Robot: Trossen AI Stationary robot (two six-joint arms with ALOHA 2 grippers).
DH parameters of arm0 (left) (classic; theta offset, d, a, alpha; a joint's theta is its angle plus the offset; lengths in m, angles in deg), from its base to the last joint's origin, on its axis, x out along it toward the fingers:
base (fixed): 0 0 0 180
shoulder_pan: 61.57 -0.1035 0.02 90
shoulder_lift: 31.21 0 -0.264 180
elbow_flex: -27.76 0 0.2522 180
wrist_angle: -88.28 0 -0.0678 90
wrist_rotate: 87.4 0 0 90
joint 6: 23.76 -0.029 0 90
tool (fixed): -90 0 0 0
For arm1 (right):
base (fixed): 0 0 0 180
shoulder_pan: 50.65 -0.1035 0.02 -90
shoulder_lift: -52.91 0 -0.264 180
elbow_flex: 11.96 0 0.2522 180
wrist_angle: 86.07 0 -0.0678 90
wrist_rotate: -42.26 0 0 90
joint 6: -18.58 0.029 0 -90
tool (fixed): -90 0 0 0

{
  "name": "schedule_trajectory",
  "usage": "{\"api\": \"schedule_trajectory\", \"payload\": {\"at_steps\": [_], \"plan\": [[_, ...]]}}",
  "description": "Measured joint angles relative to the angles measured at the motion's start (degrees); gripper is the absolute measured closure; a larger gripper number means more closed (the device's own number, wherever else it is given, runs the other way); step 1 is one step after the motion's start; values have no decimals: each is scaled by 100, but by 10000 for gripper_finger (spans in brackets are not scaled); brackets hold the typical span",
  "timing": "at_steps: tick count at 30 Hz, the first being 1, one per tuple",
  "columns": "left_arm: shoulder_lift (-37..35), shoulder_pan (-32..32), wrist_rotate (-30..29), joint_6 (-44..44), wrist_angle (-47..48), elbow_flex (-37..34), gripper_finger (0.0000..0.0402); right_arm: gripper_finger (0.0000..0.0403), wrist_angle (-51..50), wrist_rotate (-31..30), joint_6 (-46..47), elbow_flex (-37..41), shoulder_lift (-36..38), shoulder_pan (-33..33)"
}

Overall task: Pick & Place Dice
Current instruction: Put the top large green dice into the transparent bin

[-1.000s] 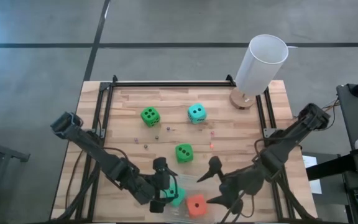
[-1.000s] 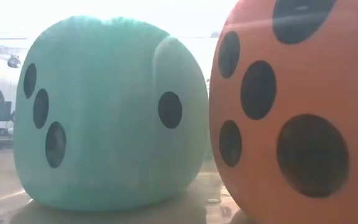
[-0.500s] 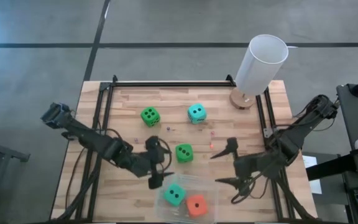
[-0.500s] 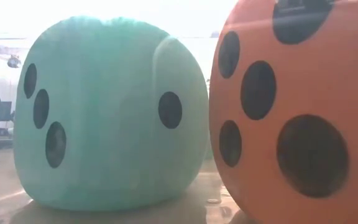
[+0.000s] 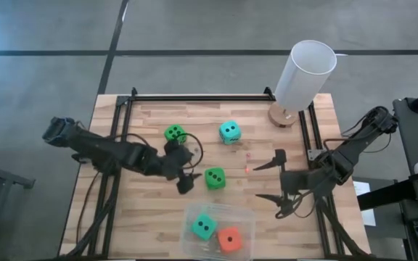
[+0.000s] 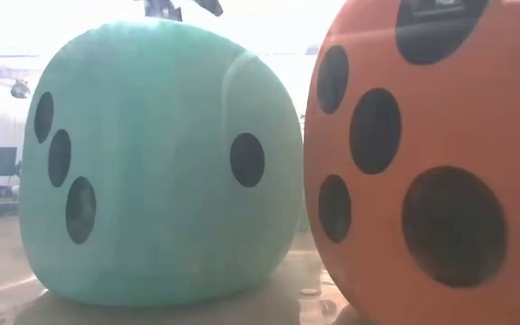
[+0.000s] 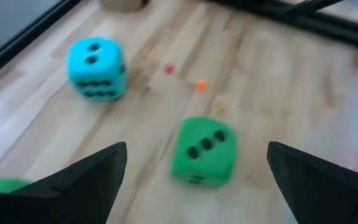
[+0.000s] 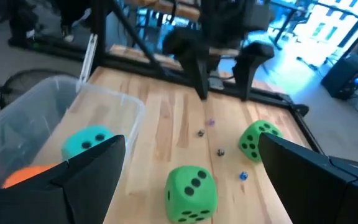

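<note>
Two dice lie in a clear bin (image 5: 194, 214) at the table's near edge: a teal die (image 5: 204, 227) and an orange-red die (image 5: 229, 239), both filling the low view (image 6: 161, 162) (image 6: 431, 153). On the wood rest a green die (image 5: 215, 177) at the centre, a second green die (image 5: 174, 133) and a teal die (image 5: 229, 131) farther back. My left gripper (image 5: 188, 168) hovers open just left of the central green die (image 7: 204, 151). My right gripper (image 5: 265, 180) hangs open to that die's right (image 8: 191, 190), holding nothing.
A tall white cylinder (image 5: 305, 75) on a round wooden base (image 5: 284, 115) stands at the far right corner. Tiny coloured beads (image 5: 249, 155) are scattered mid-table. A black metal frame (image 5: 194, 97) borders the tabletop.
My left gripper has drawn away from the teal die in the bin, going toward the far edge until it is beside the central green die, and has stayed open. My right gripper has pulled back from the bin toward the far right, turning its wrist. The dice have kept still.
</note>
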Motion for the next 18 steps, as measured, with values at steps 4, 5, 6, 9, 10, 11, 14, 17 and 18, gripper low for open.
{"api": "schedule_trajectory", "payload": {"at_steps": [4,5,6,9,10,11,14,17,18], "plan": [[-6,-382,58,274,648,17,9,37,193,-4,-11,68,69,-1],[-16,-492,75,349,810,33,8,37,188,-4,-29,76,74,-2],[-26,-603,77,424,943,44,7,37,178,-4,-47,79,81,-4],[-105,-971,106,612,1247,33,7,37,190,-4,-142,76,99,-4],[-128,-1098,135,645,1325,22,8,37,193,-4,-152,73,100,-4],[-142,-1236,183,674,1466,13,9,37,190,-4,-152,67,98,-3],[-179,-1673,319,676,1718,11,9,37,191,-2,-144,31,104,-4],[-242,-2142,384,594,1869,10,6,37,195,-1,-140,-46,108,-4],[-252,-2303,393,536,1897,13,5,37,191,-1,-144,-67,108,-7]]}}
